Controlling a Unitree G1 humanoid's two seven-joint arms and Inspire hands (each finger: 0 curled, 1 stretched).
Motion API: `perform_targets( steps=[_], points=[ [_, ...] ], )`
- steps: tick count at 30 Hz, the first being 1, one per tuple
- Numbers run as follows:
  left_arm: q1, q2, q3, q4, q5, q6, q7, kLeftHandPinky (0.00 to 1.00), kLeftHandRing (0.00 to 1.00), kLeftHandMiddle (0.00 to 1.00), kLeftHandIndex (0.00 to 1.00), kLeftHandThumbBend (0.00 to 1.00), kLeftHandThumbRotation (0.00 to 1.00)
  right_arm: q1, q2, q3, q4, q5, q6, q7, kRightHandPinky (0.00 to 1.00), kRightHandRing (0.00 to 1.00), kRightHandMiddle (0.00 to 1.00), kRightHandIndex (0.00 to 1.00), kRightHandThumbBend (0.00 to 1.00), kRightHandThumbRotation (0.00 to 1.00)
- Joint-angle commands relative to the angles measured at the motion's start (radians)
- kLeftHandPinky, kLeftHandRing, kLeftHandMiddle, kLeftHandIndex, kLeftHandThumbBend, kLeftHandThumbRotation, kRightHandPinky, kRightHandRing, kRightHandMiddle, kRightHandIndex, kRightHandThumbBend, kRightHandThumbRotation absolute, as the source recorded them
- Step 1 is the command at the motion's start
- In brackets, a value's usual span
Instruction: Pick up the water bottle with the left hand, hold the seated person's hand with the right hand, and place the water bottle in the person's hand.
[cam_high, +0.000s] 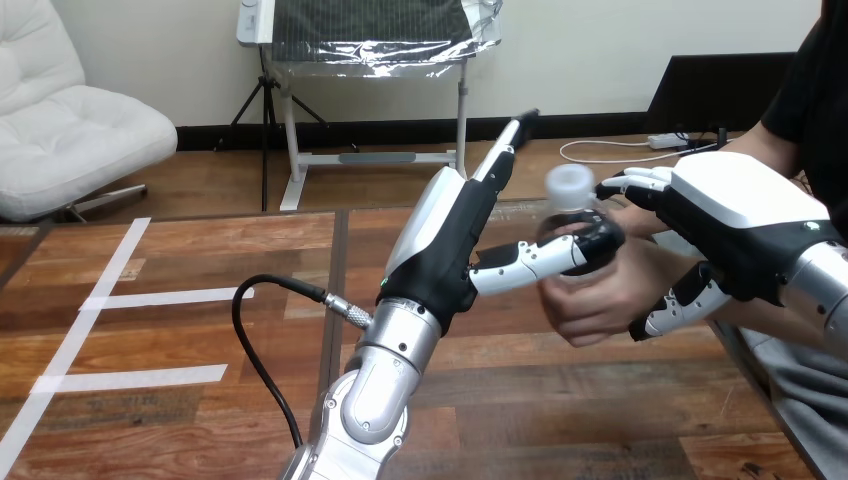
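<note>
This looks like a robotics lab or test room: a wooden table (560, 400) carries white tape strips (165, 297) marked across its left part, and a silver robot arm (385, 390) reaches over its middle.

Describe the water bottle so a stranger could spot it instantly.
Over the table, right of middle, the left hand meets the person's hand. The water bottle stands upright between them: clear, with a white cap, the only see-through thing.

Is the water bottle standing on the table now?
No, the water bottle is above the table, with the thumb of the left hand and the person's hand round it.
</note>
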Motion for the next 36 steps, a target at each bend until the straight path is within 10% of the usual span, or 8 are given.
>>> perform_targets(
  steps=[1, 26, 36],
  points=[
    [-0.030, 0.009, 0.018, -0.049, -0.003, -0.010, 0.004, 1.00, 1.00, 1.00, 1.00, 1.00, 0.72, -0.035, -0.022, -0.037, -0.046, 0.010, -0.004, 0.004, 0.86, 0.94, 0.94, 0.88, 0.89, 0.00],
    [0.006, -0.005, 0.039, -0.072, -0.058, -0.017, 0.011, 1.00, 1.00, 1.00, 1.00, 0.98, 0.68, -0.010, -0.015, -0.064, -0.098, 0.024, 0.001, 0.023, 0.83, 0.92, 0.94, 0.87, 0.88, 0.00],
    [0.089, -0.050, 0.060, -0.080, -0.152, -0.153, 0.086, 0.95, 0.98, 0.99, 0.98, 0.84, 0.60, 0.057, 0.045, -0.130, -0.205, 0.123, 0.025, 0.002, 0.78, 0.91, 0.92, 0.86, 0.85, 0.00]
  ],
)
